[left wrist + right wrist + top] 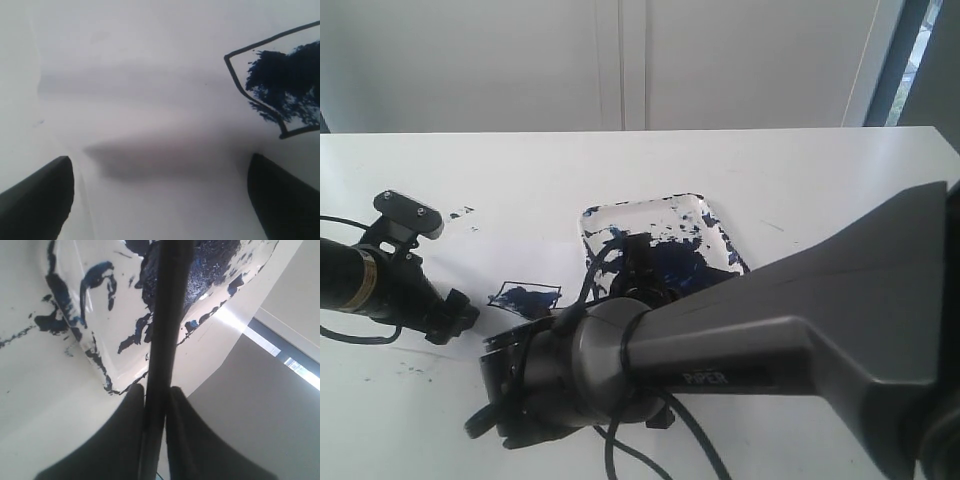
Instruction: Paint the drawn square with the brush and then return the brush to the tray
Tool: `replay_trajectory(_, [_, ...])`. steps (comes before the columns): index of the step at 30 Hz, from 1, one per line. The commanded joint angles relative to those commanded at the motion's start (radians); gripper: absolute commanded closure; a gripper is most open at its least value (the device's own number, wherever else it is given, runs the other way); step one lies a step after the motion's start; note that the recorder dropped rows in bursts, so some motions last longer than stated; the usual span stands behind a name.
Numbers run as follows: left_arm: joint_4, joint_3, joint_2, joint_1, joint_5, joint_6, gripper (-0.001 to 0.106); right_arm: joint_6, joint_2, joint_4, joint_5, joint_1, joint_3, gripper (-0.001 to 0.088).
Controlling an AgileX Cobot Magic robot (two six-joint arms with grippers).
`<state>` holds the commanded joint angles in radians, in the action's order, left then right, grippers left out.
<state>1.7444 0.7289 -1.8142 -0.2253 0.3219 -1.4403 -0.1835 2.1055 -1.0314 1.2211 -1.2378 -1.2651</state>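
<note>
Gripping the brush [167,315] tight, the right gripper [157,390] has its two dark fingers pinched narrow around the thin black shaft. The right wrist view shows that shaft running straight out from the fingers and across the tray [85,355]. The far end lies over the big blue-black paint patch, though I cannot tell whether the tip touches it.

From where the exterior camera looks, the tray [650,203] sits in the middle of the frame on the white table [770,170]. Its white floor is blotched and smeared with dark paint. The right arm's grey bulk fills the lower right and hides much of what lies below it.

The drawn square [525,297] is left of the tray and a little lower, its inside partly smeared dark blue. The left gripper [455,318] rests at the left of the frame, just beside the square. Its jaws stand wide apart with nothing between them, only the white paper [150,75] showing in the gap.
</note>
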Motion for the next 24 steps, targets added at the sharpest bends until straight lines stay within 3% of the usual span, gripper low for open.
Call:
replay_trajectory(10, [0.0, 0.0, 0.0, 0.0, 0.027, -0.014, 0.011, 0.0, 0.0, -0.021, 0.0, 0.098, 0.0, 0.0868])
replay_trajectory(17, [0.0, 0.0, 0.0, 0.0, 0.027, -0.021, 0.011, 0.0, 0.0, -0.019, 0.0, 0.098, 0.0, 0.0868])
replay_trajectory(24, [0.0, 0.0, 0.0, 0.0, 0.023, -0.021, 0.011, 0.0, 0.0, -0.008, 0.0, 0.034, 0.0, 0.0868])
